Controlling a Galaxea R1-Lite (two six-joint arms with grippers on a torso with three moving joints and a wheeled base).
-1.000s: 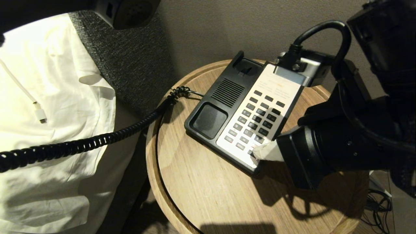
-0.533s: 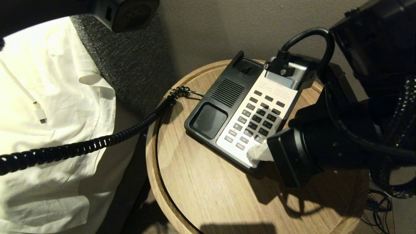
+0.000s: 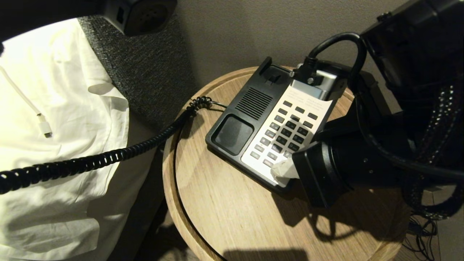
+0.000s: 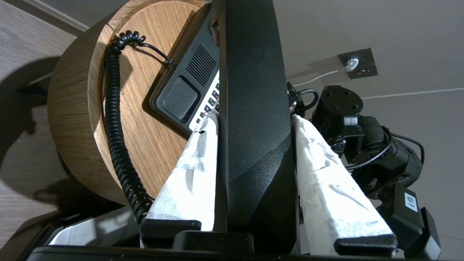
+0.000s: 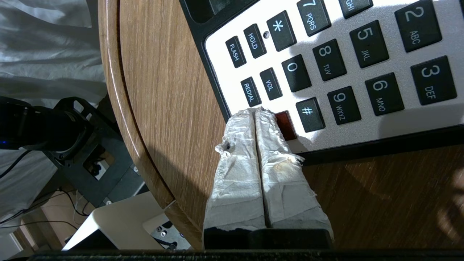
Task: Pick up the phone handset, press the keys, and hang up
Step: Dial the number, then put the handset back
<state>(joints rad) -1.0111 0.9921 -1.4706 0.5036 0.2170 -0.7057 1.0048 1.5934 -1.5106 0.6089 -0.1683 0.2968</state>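
Strong light falls from above and to my right, burning the white bedding (image 3: 54, 108) nearly to glare, while the wall and the space under the round table (image 3: 224, 217) stay dim. My right gripper (image 3: 281, 172) and its arm throw a heavy, hard-edged shadow across the wood toward me, and in my right wrist view another soft shadow cuts across the pale keypad (image 5: 362, 72), leaving a bright patch around the star key. Everything is sharp, with no motion blur; only the handset (image 4: 253, 108) close to my left wrist camera reads as a flat black mass.
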